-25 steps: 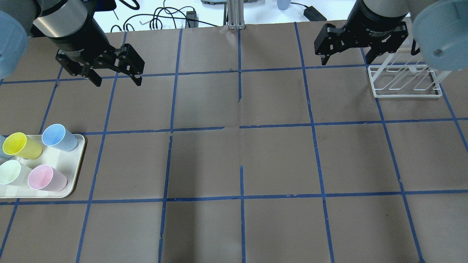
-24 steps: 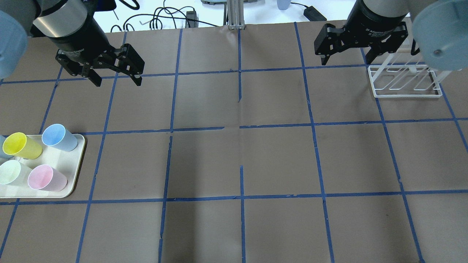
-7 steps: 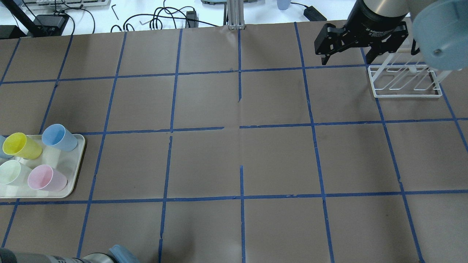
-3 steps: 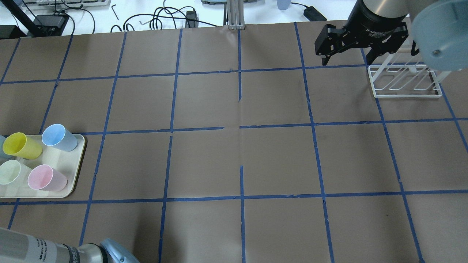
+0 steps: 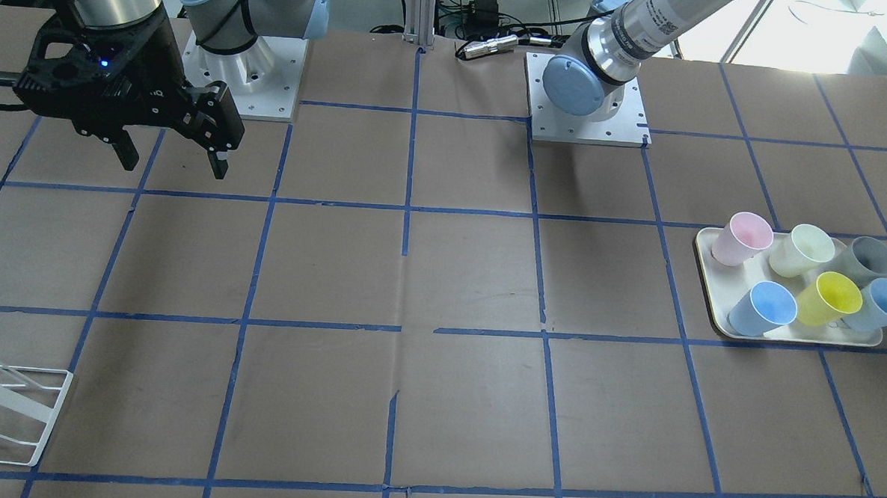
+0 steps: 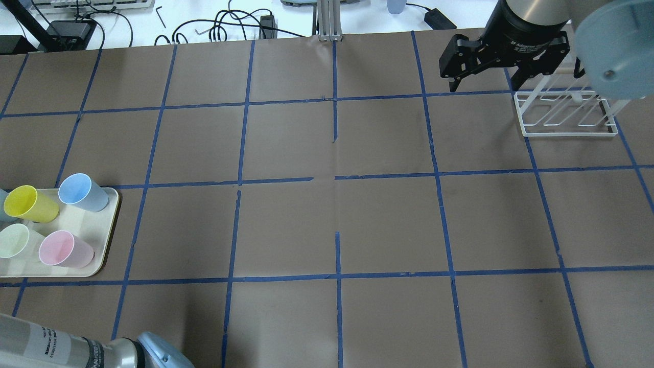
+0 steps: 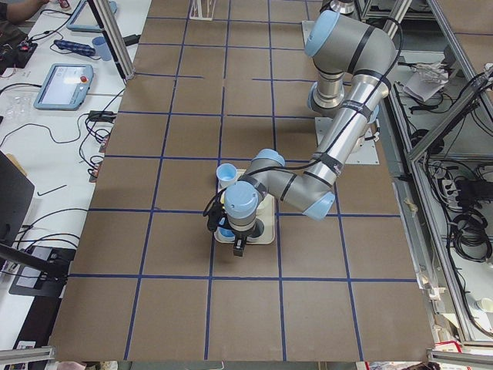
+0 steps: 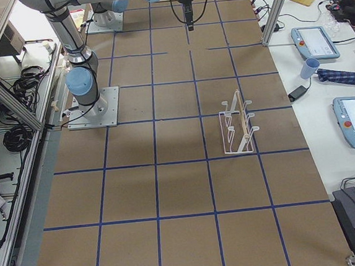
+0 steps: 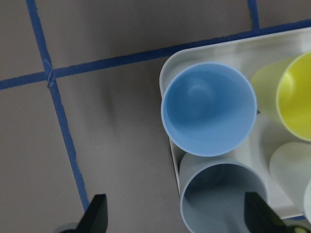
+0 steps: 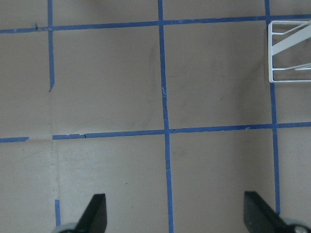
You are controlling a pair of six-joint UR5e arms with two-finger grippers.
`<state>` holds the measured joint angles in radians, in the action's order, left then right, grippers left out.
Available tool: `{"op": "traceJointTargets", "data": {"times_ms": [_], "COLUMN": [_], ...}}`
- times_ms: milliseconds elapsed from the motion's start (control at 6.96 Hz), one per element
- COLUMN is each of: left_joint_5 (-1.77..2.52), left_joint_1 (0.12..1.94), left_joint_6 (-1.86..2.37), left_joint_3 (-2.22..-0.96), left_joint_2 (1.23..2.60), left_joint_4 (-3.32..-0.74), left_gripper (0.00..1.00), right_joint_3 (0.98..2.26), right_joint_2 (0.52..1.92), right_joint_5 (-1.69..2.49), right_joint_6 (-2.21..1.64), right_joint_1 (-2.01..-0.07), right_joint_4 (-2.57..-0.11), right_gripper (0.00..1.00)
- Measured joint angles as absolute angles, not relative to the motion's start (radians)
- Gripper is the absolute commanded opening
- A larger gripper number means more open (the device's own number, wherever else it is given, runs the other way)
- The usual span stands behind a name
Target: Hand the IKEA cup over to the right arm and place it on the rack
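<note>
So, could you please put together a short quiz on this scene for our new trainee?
1. True or false: the IKEA cup already sits on the rack.
2. How many cups stand on the tray?
3. Fill the blank: the left gripper hovers over the tray with its jaws ___.
Key: 1 false; 2 six; 3 open.
</note>
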<state>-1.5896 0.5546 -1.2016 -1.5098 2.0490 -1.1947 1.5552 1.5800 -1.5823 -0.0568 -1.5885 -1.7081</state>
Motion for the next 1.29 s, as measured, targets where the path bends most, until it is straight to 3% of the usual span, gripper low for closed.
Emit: {"op": "traceJointTargets", "data": {"times_ms": [1293], "left_joint_5": [-1.602], "left_joint_1": [0.553], "left_joint_6": [-1.198], "left_joint_3": [-1.533], "left_joint_2": [2.082], "left_joint_4": [-1.185], "left_gripper": [1.00], "right_joint_3": [1.555], "right_joint_2": [1.588], "right_joint_5": [-1.579], "right_joint_6": [-0.057], "right_joint_1": [-1.577], "right_joint_4": [-1.706], "right_gripper": [1.00]}}
